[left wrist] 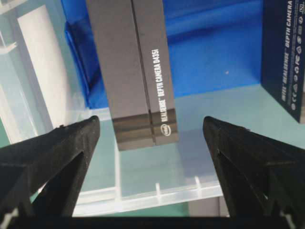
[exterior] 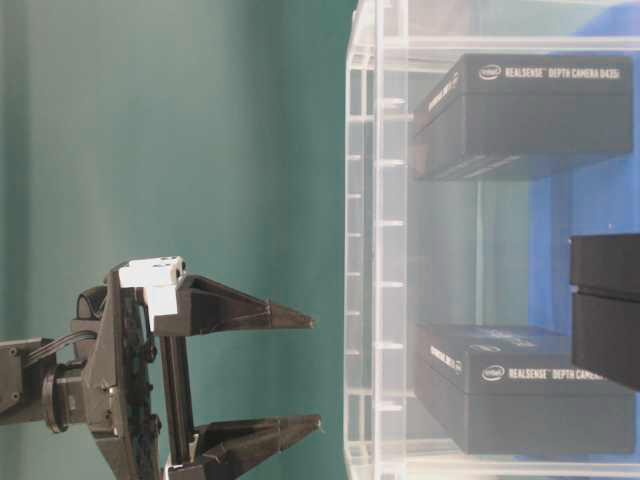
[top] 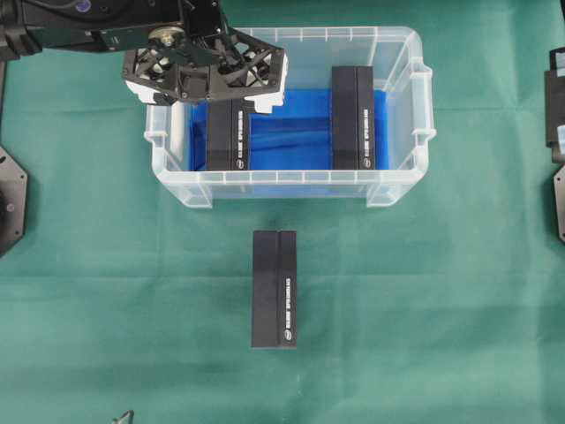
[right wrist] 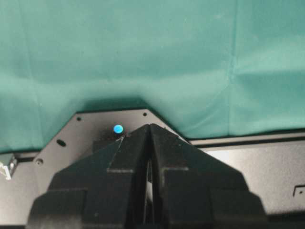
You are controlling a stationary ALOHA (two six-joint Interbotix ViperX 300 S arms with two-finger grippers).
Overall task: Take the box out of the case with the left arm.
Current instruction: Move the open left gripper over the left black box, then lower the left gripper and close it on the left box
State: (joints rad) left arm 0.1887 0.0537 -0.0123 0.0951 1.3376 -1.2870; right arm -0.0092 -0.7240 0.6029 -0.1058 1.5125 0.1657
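The case (top: 397,181) is a clear tub with a blue lining, standing at the back middle of the table. Two black boxes lie in it, one on the left (top: 228,137) and one on the right (top: 353,119). My left gripper (top: 210,88) hangs over the case's back-left part, above the far end of the left box (left wrist: 133,71). Its jaws stand wide open with nothing between them, and the table-level view shows the left gripper (exterior: 317,372) still above the case's rim (exterior: 365,250). My right gripper (right wrist: 150,128) is shut and empty over its own base plate.
A third black box (top: 274,290) lies on the green cloth in front of the case. The right arm (top: 556,106) rests at the far right edge. The left arm's base (top: 11,199) sits at the left edge.
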